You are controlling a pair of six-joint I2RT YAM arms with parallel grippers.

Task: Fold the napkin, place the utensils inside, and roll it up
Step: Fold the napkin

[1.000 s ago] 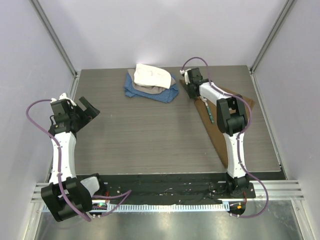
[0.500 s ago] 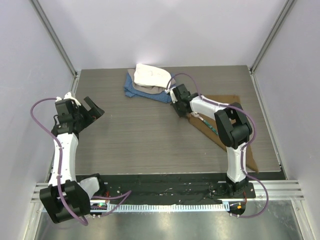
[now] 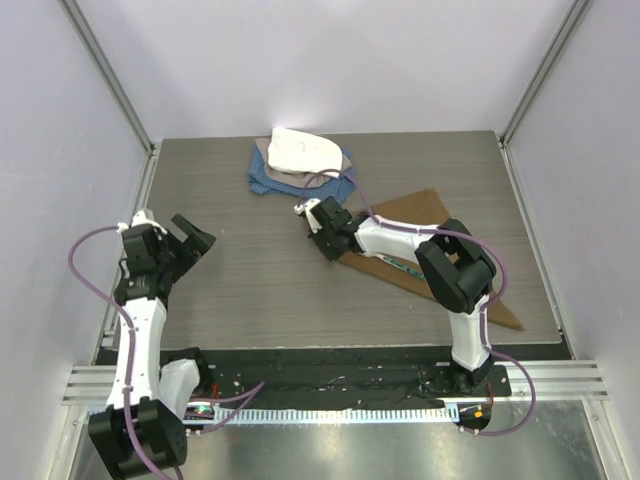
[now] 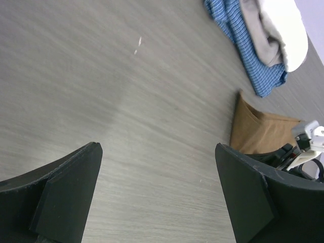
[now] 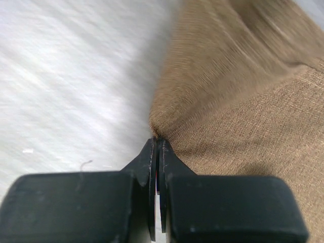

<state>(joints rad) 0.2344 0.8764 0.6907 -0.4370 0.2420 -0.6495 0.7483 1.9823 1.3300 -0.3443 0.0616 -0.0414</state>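
The tan-brown napkin [image 3: 418, 212] lies on the right half of the table, drawn out to a point toward the middle. My right gripper [image 3: 326, 238] is shut on that pointed corner; in the right wrist view the fingers [image 5: 157, 140] pinch the cloth [image 5: 243, 101] just above the tabletop. A thin green sliver of the spoon's handle [image 3: 403, 267] shows at the napkin's near edge, its bowl hidden. My left gripper [image 3: 196, 240] hangs open at the left, well away from the napkin, with bare table between its fingertips [image 4: 157, 146]. The napkin's corner [image 4: 263, 132] shows at the right of that view.
A blue checked cloth [image 3: 272, 182] with a white cloth [image 3: 305, 150] piled on it sits at the back centre, just behind the right gripper. The same pile [image 4: 248, 45] appears at the top of the left wrist view. Walls close the table's sides and back.
The right gripper has pulled the napkin's corner leftward and nearer, dragging the cloth toward the table's middle. The left arm has shifted slightly nearer and rightward, still open.
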